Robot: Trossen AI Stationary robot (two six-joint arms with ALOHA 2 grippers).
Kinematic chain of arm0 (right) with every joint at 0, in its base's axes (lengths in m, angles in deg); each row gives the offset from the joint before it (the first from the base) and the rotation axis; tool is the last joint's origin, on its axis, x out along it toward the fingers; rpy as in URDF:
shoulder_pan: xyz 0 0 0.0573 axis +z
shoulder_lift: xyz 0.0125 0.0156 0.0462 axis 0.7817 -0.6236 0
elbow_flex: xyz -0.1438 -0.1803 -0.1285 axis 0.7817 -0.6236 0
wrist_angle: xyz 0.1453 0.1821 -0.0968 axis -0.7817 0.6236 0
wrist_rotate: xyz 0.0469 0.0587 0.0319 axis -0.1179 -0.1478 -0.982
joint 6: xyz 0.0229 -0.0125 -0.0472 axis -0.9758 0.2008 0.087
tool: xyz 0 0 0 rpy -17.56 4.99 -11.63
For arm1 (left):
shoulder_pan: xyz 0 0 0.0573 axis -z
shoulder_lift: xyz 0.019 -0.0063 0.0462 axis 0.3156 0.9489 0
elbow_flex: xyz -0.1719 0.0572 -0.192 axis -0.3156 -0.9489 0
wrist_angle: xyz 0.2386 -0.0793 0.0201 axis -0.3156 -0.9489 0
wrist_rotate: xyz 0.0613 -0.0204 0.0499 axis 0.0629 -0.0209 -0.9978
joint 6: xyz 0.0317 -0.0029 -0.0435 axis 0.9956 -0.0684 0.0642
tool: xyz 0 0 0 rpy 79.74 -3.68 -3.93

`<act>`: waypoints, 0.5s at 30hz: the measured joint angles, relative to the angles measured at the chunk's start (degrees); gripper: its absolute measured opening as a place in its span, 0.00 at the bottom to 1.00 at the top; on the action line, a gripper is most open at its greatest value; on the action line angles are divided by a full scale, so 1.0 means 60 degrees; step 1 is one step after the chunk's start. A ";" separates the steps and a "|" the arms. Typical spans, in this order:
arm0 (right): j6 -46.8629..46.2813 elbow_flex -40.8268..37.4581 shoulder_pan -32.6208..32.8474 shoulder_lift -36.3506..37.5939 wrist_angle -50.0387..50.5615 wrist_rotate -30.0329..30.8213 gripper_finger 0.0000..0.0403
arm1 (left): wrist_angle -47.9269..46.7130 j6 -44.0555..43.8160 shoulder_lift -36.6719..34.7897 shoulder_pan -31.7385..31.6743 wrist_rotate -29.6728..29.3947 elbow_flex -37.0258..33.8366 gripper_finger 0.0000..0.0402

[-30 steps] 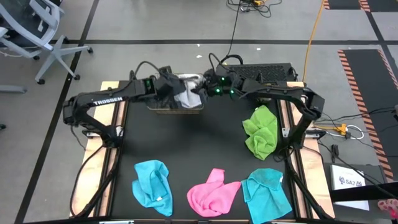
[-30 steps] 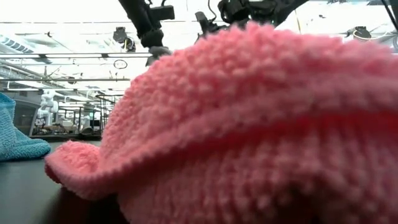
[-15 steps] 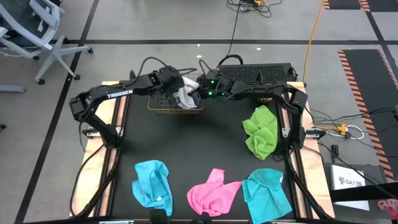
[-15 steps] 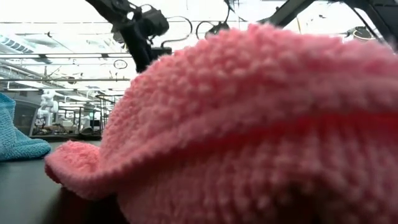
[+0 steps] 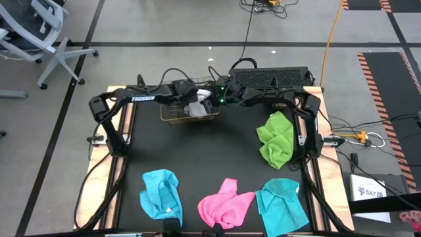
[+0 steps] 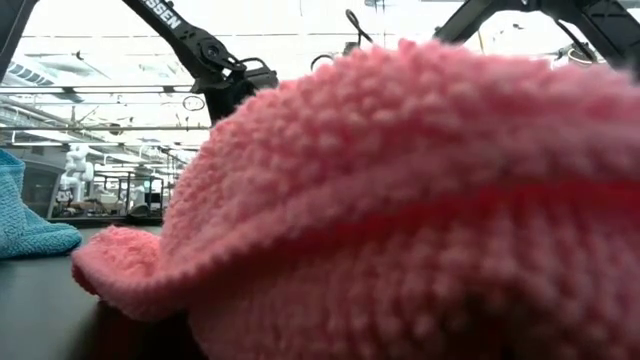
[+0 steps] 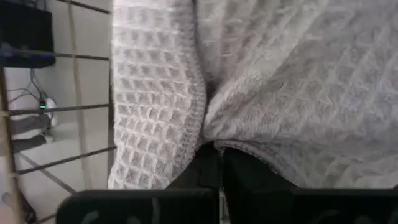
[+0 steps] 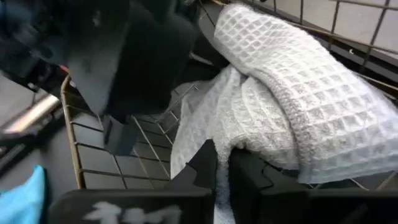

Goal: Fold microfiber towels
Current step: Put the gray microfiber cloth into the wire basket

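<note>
The left tool (image 5: 197, 104) sits over the wire basket (image 5: 172, 116) at the far edge of the surface (image 5: 197, 151), fingers (image 7: 208, 165) together and clamped on a fold of the white towel (image 5: 196, 109). In the left wrist view the waffle-weave cloth fills nearly the whole frame, pinched between the dark fingers. The right tool (image 5: 212, 103) meets the same towel from the opposite side; in the right wrist view its fingers (image 8: 205, 163) stand close together with the white cloth at their tips, but whether they grip it cannot be told. The towel lies inside the basket, draped against its wires, with the left arm's dark body just beside it.

The green towel (image 5: 276, 137) lies crumpled near the right arm's base. Along the near edge lie a blue towel (image 5: 162, 196), the pink towel (image 5: 225, 204) and a second blue towel (image 5: 283, 204), well apart from the basket. In the low view the pink towel blocks most of the scene, hiding both tools and the basket.

Compared with one second ago, the left arm has extended farther across the far edge, and the white towel has sunk lower into the basket. The four other towels are unmoved.
</note>
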State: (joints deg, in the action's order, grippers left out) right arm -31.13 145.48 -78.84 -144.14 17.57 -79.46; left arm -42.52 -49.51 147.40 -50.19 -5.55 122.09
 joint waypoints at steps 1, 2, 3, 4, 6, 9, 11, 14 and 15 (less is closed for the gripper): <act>0.0075 -0.0004 0.0019 0.0000 0.0004 0.0008 0.07 | 0.0044 0.0008 0.0000 0.0001 -0.0031 0.0000 0.02; 0.0113 -0.0004 0.0036 0.0000 -0.0006 0.0017 0.10 | 0.0057 0.0018 0.0000 0.0001 -0.0083 0.0000 0.04; 0.0186 -0.0004 0.0057 0.0000 -0.0018 0.0029 0.13 | 0.0050 0.0012 0.0000 0.0001 -0.0169 0.0000 0.06; 0.0252 -0.0004 0.0079 0.0000 -0.0020 0.0055 0.16 | 0.0040 0.0002 0.0000 0.0001 -0.0294 0.0000 0.09; 0.0282 -0.0004 0.0119 0.0000 -0.0034 0.0196 0.21 | -0.0046 -0.0009 0.0000 0.0025 -0.0555 0.0000 0.14; 0.0362 -0.0004 0.0165 0.0000 -0.0079 0.0489 0.29 | -0.0089 -0.0343 -0.0075 0.0137 -0.0788 0.0000 0.20; 0.0473 -0.0004 0.0180 0.0000 -0.0085 0.0525 0.33 | -0.0109 -0.0590 -0.0266 0.0266 -0.0928 0.0002 0.23; 0.0547 -0.0004 0.0212 0.0062 -0.0079 0.0535 0.36 | -0.0145 -0.0649 -0.0652 0.0424 -0.0973 0.0004 0.25; 0.0588 -0.0004 0.0219 0.0113 -0.0082 0.0536 0.37 | -0.0122 -0.0652 -0.0812 0.0484 -0.0981 0.0004 0.26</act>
State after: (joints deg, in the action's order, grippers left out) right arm -27.61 145.46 -77.53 -143.46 17.08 -76.25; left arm -43.25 -53.42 142.53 -47.29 -11.44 122.11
